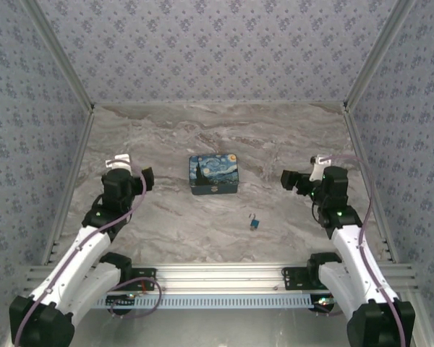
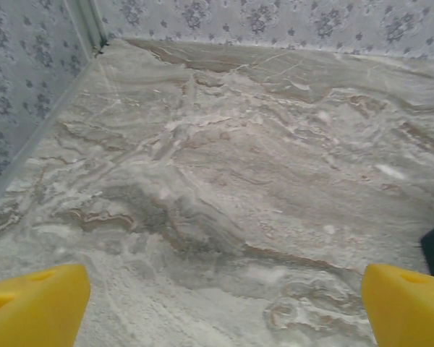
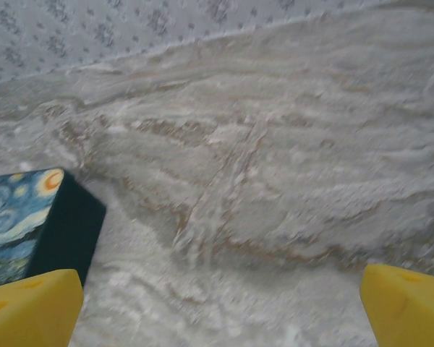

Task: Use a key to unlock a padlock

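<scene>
The tiny padlock [image 1: 254, 223] lies on the table [image 1: 166, 224] near the box [image 1: 213, 174], seemingly unlocked; left fingers [image 2: 36, 307] and right fingers [image 3: 32, 307] hang spread apart, empty.

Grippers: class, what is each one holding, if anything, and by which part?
Nothing. The left gripper and the right gripper are open and empty; the padlock lies loose on the table.
</scene>
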